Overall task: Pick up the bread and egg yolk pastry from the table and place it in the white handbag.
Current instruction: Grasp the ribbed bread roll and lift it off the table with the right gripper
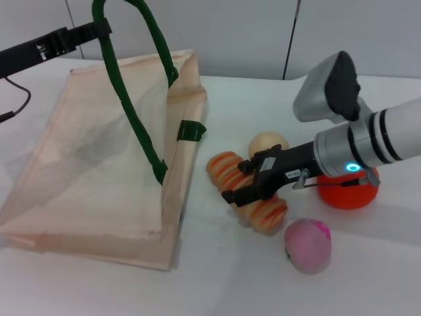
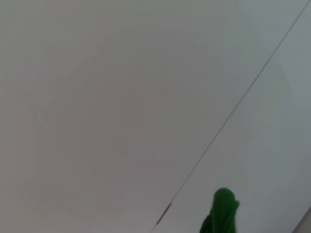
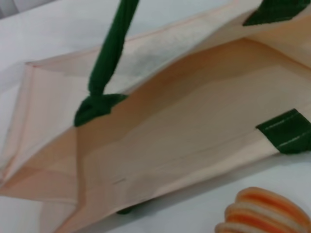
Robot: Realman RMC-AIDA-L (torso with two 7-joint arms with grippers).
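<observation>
The white handbag [image 1: 99, 171] lies on the table at the left with its mouth facing right. My left gripper [image 1: 99, 29], top left, is shut on one green handle [image 1: 131, 112] and holds it up; a bit of that handle [image 2: 223, 211] shows in the left wrist view. The striped bread [image 1: 227, 168] lies just right of the bag. My right gripper [image 1: 240, 181] is low over its middle, open, one finger on each side. The egg yolk pastry [image 1: 268, 143] sits behind the bread. The right wrist view shows the bag's opening [image 3: 194, 126] and one end of the bread [image 3: 262, 211].
An orange ball [image 1: 348, 192] sits on the table under my right forearm. A pink ball [image 1: 308, 245] lies in front of the bread, near the table's front. A grey panelled wall stands behind the table.
</observation>
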